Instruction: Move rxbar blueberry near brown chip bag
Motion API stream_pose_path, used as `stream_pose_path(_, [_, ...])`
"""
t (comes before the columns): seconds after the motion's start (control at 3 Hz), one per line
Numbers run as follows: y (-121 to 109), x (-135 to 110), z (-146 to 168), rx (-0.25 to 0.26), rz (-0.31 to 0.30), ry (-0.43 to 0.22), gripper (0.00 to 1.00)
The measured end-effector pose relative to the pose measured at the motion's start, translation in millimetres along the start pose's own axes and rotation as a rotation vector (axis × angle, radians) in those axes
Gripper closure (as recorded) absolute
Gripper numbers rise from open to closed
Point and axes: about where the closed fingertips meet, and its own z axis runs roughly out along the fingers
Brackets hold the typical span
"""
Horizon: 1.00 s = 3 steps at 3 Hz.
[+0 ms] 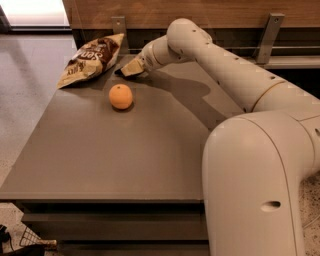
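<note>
Hand (128,71) is hanging low over the far end of the surface (125,155), fingers opening just over the rxbar blueberry (120,73). Only a dark sliver of the bar is poking out past the tips, so I can't read any of the wrapper. The bar is sitting just off the right edge of the brown chip bag (92,56), near it. I can't tell whether the bar is touching the surface or the bag.

Counting things: one bar, one chip bag, one orange (121,96), and that's all that's lying around. The bag is propped up at the far left corner, tilting toward the back wall. The orange is resting on its own in front of the hand, clearly apart from both the bag and the bar.

As for what's blocking the view, the arm (225,65) is reaching in from the right across the back, and its big cream shoulder is taking up the whole near right, hiding that part of the surface. Two metal brackets (270,31) are standing up along the wood panel (225,10) behind.
</note>
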Motion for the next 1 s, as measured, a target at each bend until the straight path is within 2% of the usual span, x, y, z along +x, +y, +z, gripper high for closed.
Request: stream_pose_path(1.0, [5.6,2.6,8.1,-0.012,0.001,0.005,0.07])
